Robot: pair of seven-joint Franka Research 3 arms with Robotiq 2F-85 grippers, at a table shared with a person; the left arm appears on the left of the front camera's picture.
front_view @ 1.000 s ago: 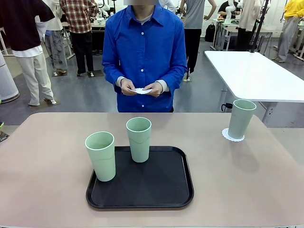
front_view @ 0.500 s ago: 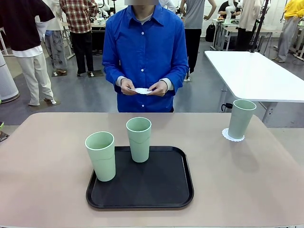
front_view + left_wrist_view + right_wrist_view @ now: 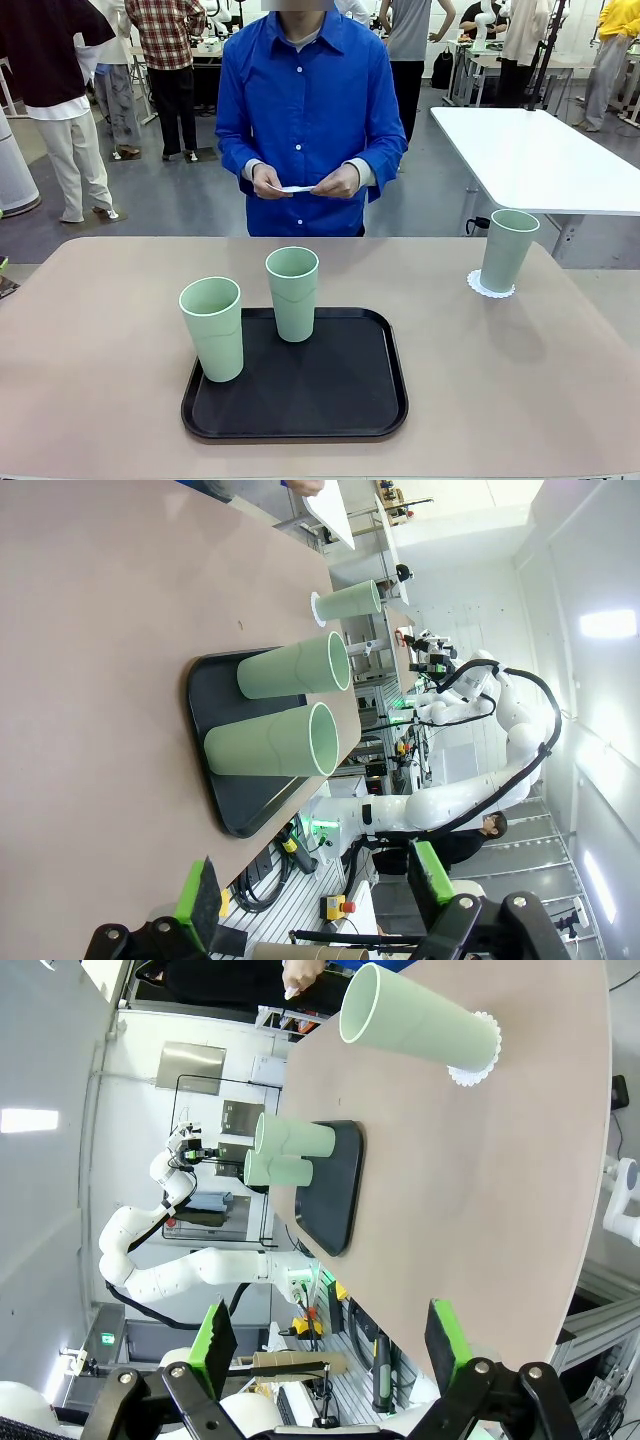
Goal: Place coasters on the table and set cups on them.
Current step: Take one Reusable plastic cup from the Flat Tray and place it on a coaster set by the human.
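Two mint-green cups (image 3: 212, 328) (image 3: 292, 293) stand upright on the black tray (image 3: 340, 400) in the middle of the beige-pink table (image 3: 100, 330). A third cup (image 3: 507, 250) stands on a lacy white coaster (image 3: 490, 287) at the far right. Beyond the table's far edge, a person in a blue shirt holds white coasters (image 3: 298, 188) between both hands. My left gripper (image 3: 315, 890) is open and empty, well back from the tray's cups (image 3: 272, 742) (image 3: 295, 666). My right gripper (image 3: 328, 1335) is open too, off the table's edge and far from the cup (image 3: 415, 1025) on its coaster (image 3: 478, 1050).
A white rectangular table (image 3: 530, 155) stands behind at the right. Other people stand farther back. Bare tabletop lies left of the tray and between the tray and the right-hand cup.
The person's hands have shifted a little and now hold the coasters flatter and slightly higher. The cups and tray have not moved.
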